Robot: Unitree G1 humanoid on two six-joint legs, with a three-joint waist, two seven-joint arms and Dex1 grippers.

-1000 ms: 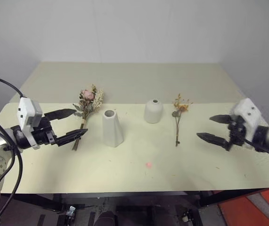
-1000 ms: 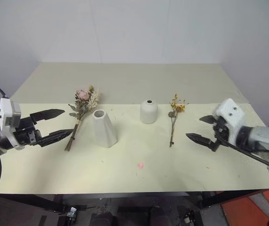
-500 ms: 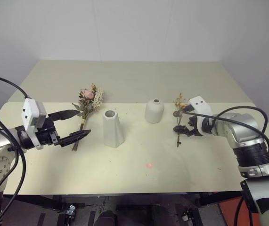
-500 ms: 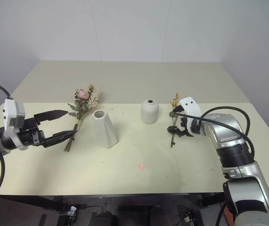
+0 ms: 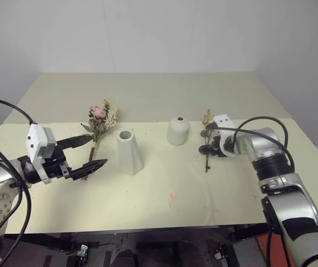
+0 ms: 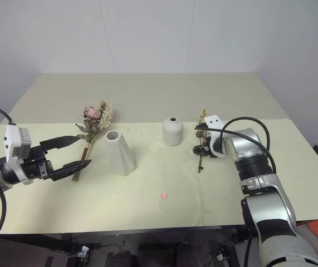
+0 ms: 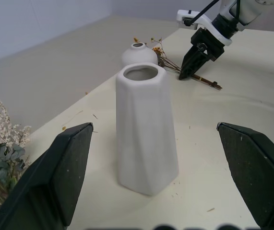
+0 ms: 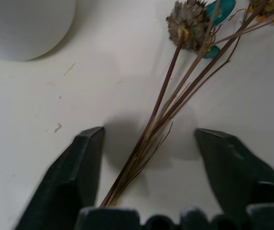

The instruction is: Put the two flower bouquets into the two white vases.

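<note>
Thin dried sprig (image 8: 175,105) lies flat on the bench (image 5: 214,189), at three o'clock of the round vase (image 5: 178,131). Judged light, brittle; grip the bunched stems. Right gripper (image 8: 148,148) straddles them, jaws unclosed. Left gripper (image 5: 89,153) hovers agape.

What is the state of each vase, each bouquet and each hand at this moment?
Tall vase: upright, empty.
Round vase: upright, empty.
Pink rose bouquet: lying on the table, untouched.
Thin yellow sprig: lying on the table, stems between the right hand's fingers.
Left hand: open, holding nothing.
Right hand: open, straddling the stems.
</note>
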